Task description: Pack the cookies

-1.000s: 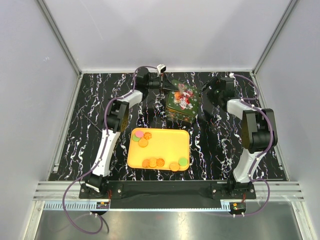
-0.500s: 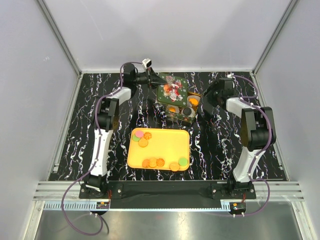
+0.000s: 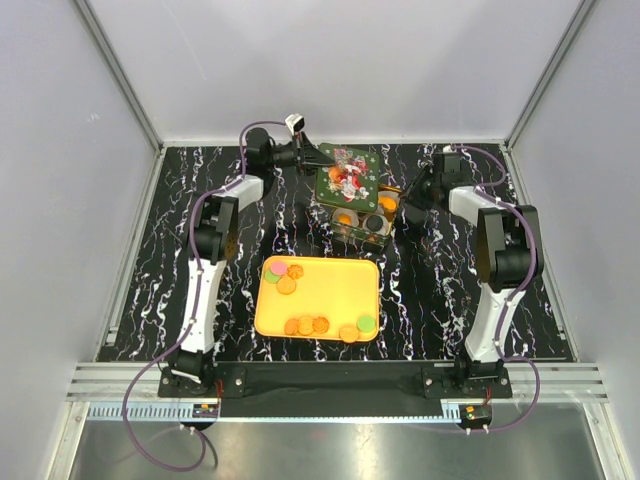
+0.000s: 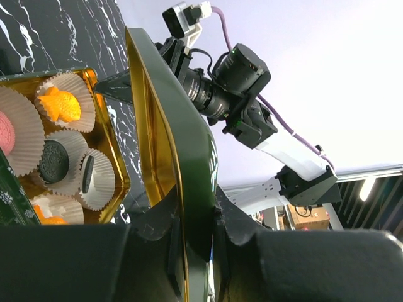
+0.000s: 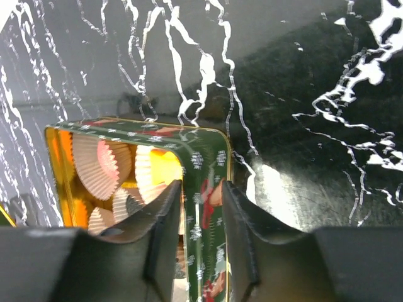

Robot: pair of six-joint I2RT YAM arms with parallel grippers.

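Several cookies [image 3: 305, 325], orange, pink and green, lie on the yellow tray [image 3: 330, 290]. Behind it stands the open green tin [image 3: 365, 228], with more cookies [image 4: 58, 106] in white paper cups [image 4: 19, 138]. My left gripper [image 3: 312, 158] [image 4: 195, 201] is shut on the edge of the tin's lid [image 3: 347, 176] [image 4: 182, 145] and holds it tilted above the tin's back left. My right gripper [image 3: 403, 196] [image 5: 201, 189] straddles the tin's right wall [image 5: 211, 170], one finger inside and one outside, closing on it.
The black marbled table [image 3: 170, 250] is fenced by pale walls at the back and both sides. In the left wrist view the right arm [image 4: 245, 82] shows beyond the lid. The yellow tray lies between the two arm bases.
The lid has come off the tin and moved up and back-left with my left gripper, baring the cups. My right gripper has moved down and is closing on the tin's right wall.
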